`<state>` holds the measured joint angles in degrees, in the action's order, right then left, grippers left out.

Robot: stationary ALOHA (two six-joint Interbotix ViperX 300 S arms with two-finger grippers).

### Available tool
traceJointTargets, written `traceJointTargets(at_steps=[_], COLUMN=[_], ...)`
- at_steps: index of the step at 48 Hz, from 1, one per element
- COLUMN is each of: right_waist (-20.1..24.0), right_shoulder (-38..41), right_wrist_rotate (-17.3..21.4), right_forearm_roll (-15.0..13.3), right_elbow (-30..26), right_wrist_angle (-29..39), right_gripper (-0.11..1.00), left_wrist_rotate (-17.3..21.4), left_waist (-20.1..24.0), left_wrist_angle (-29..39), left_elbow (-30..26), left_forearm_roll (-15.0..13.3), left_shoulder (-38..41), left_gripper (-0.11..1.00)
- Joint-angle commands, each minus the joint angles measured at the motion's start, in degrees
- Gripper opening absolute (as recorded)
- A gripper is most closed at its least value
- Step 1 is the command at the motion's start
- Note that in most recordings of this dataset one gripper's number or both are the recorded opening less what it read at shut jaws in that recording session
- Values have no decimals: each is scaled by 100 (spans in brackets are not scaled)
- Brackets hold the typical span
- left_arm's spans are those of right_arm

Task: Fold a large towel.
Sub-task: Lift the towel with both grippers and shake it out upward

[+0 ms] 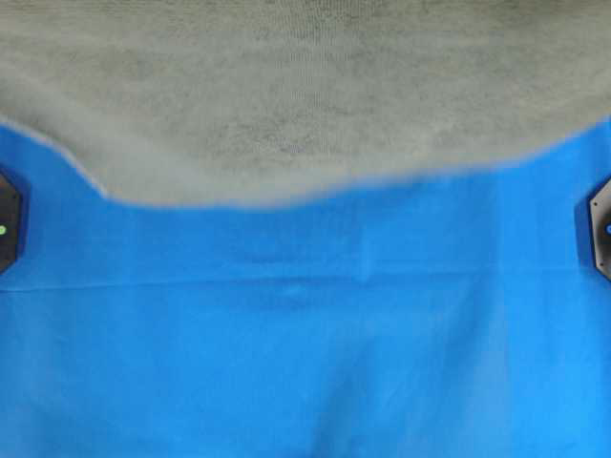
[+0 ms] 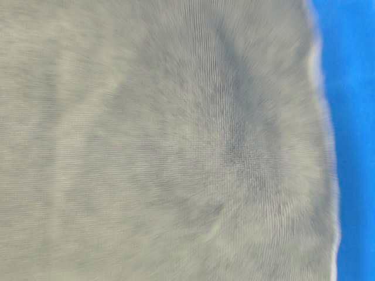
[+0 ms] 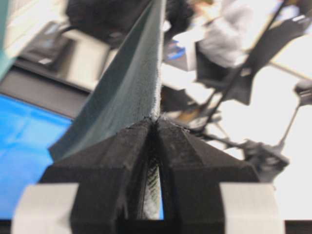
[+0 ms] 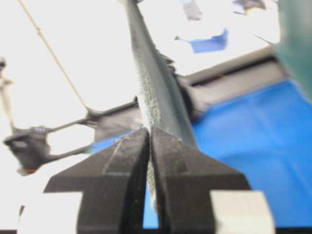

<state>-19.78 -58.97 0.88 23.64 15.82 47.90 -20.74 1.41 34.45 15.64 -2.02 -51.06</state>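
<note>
The large towel is grey-green terry cloth, lifted close to the overhead camera, blurred, filling the top of that view. It fills nearly all of the table-level view. My left gripper is shut on the towel's edge, which runs taut up and away from the jaws. My right gripper is shut on the towel's hemmed edge, also stretched upward. The grippers themselves are out of sight in both exterior views.
The bright blue cloth surface covers the table below the towel. Black arm bases sit at the left edge and right edge of the overhead view. Room clutter and a black table border show behind.
</note>
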Motion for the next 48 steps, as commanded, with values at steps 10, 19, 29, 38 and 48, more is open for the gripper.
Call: traceJointTargets(at_steps=[10, 19, 29, 38, 48], right_waist=[9, -62, -932, -2320, -3278], right_shoulder=[26, 167, 396, 624, 1230], right_wrist_rotate=[-580, -642, -229, 281, 334], right_forearm_roll=[1160, 949, 237, -694, -1371], right_elbow=[-26, 290, 1028, 1714, 2215], right_wrist_angle=[-114, -123, -264, -246, -352], right_gripper=[2, 2, 2, 2, 2], left_wrist_rotate=[-44, -62, -747, -896, -396], left_waist=[-527, -167, 1705, 3164, 3946], left_wrist_angle=[-18, 176, 352, 237, -536], left_elbow=[-193, 62, 1125, 2118, 2760], left_forearm_roll=[-9, 53, 18, 53, 79], left_shoulder=[79, 97, 18, 149, 563], left_gripper=[4, 4, 4, 4, 4])
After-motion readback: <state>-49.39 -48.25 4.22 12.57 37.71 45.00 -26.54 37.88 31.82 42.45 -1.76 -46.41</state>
